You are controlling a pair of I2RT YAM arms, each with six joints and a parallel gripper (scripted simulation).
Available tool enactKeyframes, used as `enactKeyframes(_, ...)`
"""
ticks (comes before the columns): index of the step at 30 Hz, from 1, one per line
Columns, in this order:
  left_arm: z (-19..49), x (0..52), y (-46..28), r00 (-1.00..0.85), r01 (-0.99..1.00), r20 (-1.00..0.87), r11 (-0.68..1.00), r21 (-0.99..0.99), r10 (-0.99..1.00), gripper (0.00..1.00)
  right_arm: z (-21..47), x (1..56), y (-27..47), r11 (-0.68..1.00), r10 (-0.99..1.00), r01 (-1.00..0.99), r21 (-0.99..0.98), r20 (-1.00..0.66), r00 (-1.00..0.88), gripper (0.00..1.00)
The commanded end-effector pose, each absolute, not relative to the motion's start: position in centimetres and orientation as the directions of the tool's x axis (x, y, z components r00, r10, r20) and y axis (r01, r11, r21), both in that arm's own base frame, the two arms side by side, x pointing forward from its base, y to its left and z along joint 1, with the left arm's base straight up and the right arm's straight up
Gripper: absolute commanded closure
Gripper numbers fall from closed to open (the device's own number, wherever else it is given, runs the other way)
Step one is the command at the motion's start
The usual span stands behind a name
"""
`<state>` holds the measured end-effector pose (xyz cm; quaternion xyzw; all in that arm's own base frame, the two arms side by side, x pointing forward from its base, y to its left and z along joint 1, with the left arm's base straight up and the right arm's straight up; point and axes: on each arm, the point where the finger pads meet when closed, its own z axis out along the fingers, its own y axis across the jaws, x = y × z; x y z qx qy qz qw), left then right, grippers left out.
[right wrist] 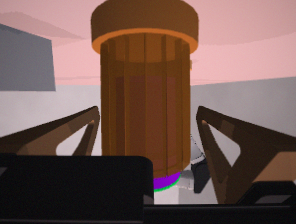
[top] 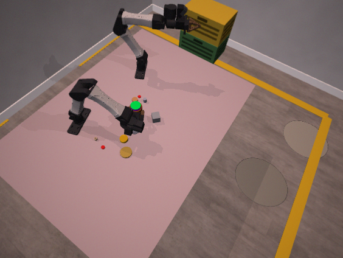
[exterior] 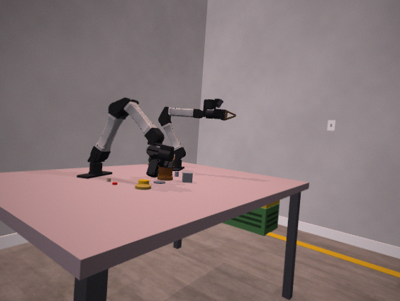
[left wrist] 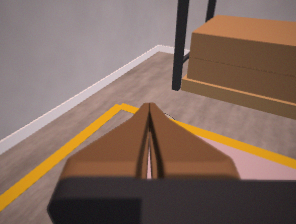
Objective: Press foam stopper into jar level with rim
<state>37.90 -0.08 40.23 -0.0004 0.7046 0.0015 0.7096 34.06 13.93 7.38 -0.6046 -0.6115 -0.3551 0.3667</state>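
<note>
The amber ribbed jar (exterior: 165,173) (right wrist: 145,65) stands upright on the pink table, its wider base down. The stopper (top: 135,105) (right wrist: 167,181) has a green top and a purple band and sticks out above the jar's rim. My right gripper (right wrist: 148,111) is open, with one finger on each side of the jar and a gap at each side. Its body hides part of the jar and stopper in the exterior view. My left gripper (top: 199,25) (exterior: 235,115) (left wrist: 149,111) is shut and empty, held high and away from the jar.
A grey cube (top: 155,117) (exterior: 187,177) stands near the jar. A flat grey disc (exterior: 159,182), a yellow disc (top: 123,139) and a larger tan disc (top: 126,152) lie in front. An orange disc (top: 134,99) and a small grey cylinder (top: 145,100) are behind the jar.
</note>
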Motion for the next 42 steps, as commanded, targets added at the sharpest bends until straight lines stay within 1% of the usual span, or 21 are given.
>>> enactKeyframes(1, 41.3, 37.9, 0.1, 0.029, -0.009, -1.000, 1.000, 0.006, 0.007, 1.00, 6.0, 33.8, 14.3, 0.020, 0.476, 0.999, -0.030, 0.879, 0.017, 0.02)
enactKeyframes(4, 41.3, 37.9, 0.1, 0.029, -0.009, -1.000, 1.000, 0.006, 0.007, 1.00, 6.0, 33.8, 14.3, 0.020, 0.476, 0.999, -0.031, 0.879, 0.018, 0.02)
enactKeyframes(5, 40.9, 38.0, 0.1, 0.017, -0.010, -1.000, 1.000, 0.006, 0.006, 1.00, 6.3, 34.2, 14.3, 0.020, 0.477, 1.000, -0.013, 0.879, 0.002, 0.36)
enactKeyframes(12, 40.0, 38.6, 0.5, -0.011, -0.018, -1.000, 1.000, 0.003, 0.003, 1.00, 7.7, 34.9, 14.3, 0.032, 0.479, 0.998, 0.055, 0.876, -0.063, 0.36)
enactKeyframes(15, 40.7, 38.2, -0.1, 0.012, -0.001, -1.000, 1.000, 0.001, 0.001, 1.00, 8.5, 35.2, 14.4, 0.035, 0.479, 0.996, 0.084, 0.873, -0.090, 0.36)
enactKeyframes(21, 39.9, 38.6, -0.1, -0.011, 0.000, -1.000, 1.000, -0.003, -0.003, 1.00, 8.7, 35.2, 14.2, 0.029, 0.474, 0.995, 0.093, 0.875, -0.096, 0.36)
enactKeyframes(25, 40.6, 38.0, 0.0, 0.007, -0.001, -1.000, 1.000, -0.005, -0.005, 1.00, 8.6, 35.3, 14.1, 0.026, 0.474, 0.995, 0.091, 0.876, -0.093, 0.36)
enactKeyframes(26, 40.6, 38.0, -0.1, 0.017, 0.000, -1.000, 1.000, -0.003, -0.003, 1.00, 7.8, 34.9, 14.0, 0.023, 0.473, 0.998, 0.060, 0.879, -0.064, 0.36)
enactKeyframes(27, 41.1, 38.1, 0.0, 0.027, -0.002, -1.000, 1.000, -0.005, -0.005, 1.00, 9.0, 35.5, 14.0, 0.022, 0.474, 0.995, 0.102, 0.875, -0.101, 0.36)
enactKeyframes(32, 40.9, 38.1, 0.1, 0.020, -0.004, -1.000, 1.000, -0.005, -0.005, 1.00, 9.1, 35.7, 13.8, 0.017, 0.473, 0.994, 0.108, 0.875, -0.103, 0.36)
enactKeyframes(33, 40.0, 38.8, -1.1, -0.021, 0.031, -1.000, 0.999, 0.020, 0.020, 1.00, 9.1, 35.7, 13.8, 0.017, 0.473, 0.994, 0.108, 0.875, -0.103, 0.36)
enactKeyframes(40, 37.8, 39.5, -4.6, -0.115, 0.129, -0.976, 0.977, 0.167, 0.182, 1.00, 9.1, 35.7, 13.8, 0.017, 0.473, 0.994, 0.108, 0.875, -0.103, 0.36)
enactKeyframes(42, 37.8, 39.5, -4.6, -0.115, 0.129, -0.976, 0.977, 0.167, 0.182, 1.00, 9.1, 35.7, 13.8, 0.017, 0.473, 0.994, 0.108, 0.875, -0.103, 0.36)
